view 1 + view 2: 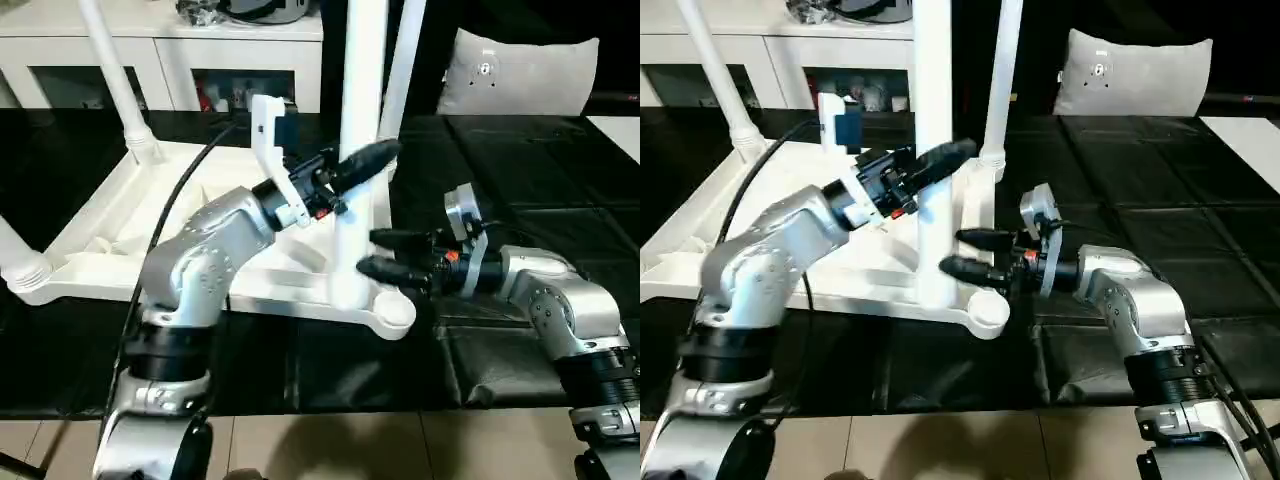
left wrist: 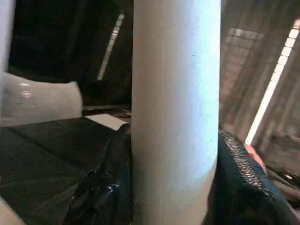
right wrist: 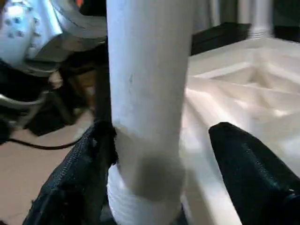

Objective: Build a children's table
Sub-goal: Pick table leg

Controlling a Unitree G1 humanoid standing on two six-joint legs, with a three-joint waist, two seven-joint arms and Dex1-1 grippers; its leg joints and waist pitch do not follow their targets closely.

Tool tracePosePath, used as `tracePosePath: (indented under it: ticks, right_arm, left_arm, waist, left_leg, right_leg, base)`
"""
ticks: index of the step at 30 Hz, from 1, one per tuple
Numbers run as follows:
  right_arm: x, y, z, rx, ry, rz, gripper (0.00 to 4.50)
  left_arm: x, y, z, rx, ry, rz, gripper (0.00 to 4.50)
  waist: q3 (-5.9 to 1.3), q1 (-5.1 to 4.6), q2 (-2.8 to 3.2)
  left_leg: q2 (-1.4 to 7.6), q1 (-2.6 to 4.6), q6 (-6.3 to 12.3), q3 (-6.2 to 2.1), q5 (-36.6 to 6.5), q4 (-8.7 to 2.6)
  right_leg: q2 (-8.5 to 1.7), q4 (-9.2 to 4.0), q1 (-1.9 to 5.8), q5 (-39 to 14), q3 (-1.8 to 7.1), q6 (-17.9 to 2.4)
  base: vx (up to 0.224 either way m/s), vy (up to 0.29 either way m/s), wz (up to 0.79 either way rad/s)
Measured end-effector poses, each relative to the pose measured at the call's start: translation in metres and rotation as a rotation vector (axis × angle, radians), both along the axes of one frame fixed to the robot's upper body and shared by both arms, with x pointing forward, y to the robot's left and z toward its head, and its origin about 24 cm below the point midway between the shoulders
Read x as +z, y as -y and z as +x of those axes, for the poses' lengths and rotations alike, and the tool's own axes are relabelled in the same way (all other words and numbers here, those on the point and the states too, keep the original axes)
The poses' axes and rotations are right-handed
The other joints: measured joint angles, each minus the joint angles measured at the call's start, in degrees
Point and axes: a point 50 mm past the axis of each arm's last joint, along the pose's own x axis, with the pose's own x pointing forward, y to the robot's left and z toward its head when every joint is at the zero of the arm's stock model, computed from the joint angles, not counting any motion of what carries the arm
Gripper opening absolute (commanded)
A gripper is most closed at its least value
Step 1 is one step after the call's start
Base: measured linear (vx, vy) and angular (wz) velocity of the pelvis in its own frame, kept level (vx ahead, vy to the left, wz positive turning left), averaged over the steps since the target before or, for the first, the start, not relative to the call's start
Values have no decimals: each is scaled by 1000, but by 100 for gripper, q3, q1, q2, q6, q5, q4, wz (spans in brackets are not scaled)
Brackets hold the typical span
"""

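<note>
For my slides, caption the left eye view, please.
Left gripper clamps the upright leg; right gripper open at its base.

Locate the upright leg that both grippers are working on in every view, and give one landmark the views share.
Left eye view: leg, centre, rising from near corner.
Right eye view: leg, left of centre.
Left wrist view: leg, between black fingers.
Right wrist view: leg, threaded base low.
Shared landmark: ribbed tabletop.

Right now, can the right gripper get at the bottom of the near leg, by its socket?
Probably yes. The right gripper stands open with its fingers either side of the near leg, just above the corner socket; nothing lies between.
</note>
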Motion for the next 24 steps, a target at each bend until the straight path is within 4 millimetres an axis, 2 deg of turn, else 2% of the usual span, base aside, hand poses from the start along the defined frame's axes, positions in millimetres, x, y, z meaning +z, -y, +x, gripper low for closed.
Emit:
tracePosePath:
  ticks: [3,8,10,24]
  right_arm:
    - [-1,-6,-2,36,-13,7,343]
    - [-3,-11,-4,62,-24,9,343]
    - [-3,-11,-4,65,-25,10,316]
    - [-8,-13,-5,82,-59,6,201]
  left_arm:
    - [0,8,-5,-49,11,15,180]
    - [-4,16,-9,-84,17,51,180]
    - [-5,17,-9,-84,18,61,180]
    - [-8,16,-6,-48,33,99,180]
  waist:
    - [0,45,0]
    - [0,54,0]
    - [0,54,0]
    - [-1,57,-1]
  left_leg:
    - [0,0,0,0,0,2]
    - [1,0,-1,0,1,3]
    - [1,0,-1,0,1,3]
    - [1,0,-1,0,1,3]
  right_leg:
    - [0,0,1,0,0,3]
    - [0,1,1,-7,0,18]
    - [0,1,1,-7,0,17]
    - [0,1,0,-11,0,26]
  base:
    - [0,0,0]
    - [0,0,0]
    - [0,0,0]
    - [0,0,0]
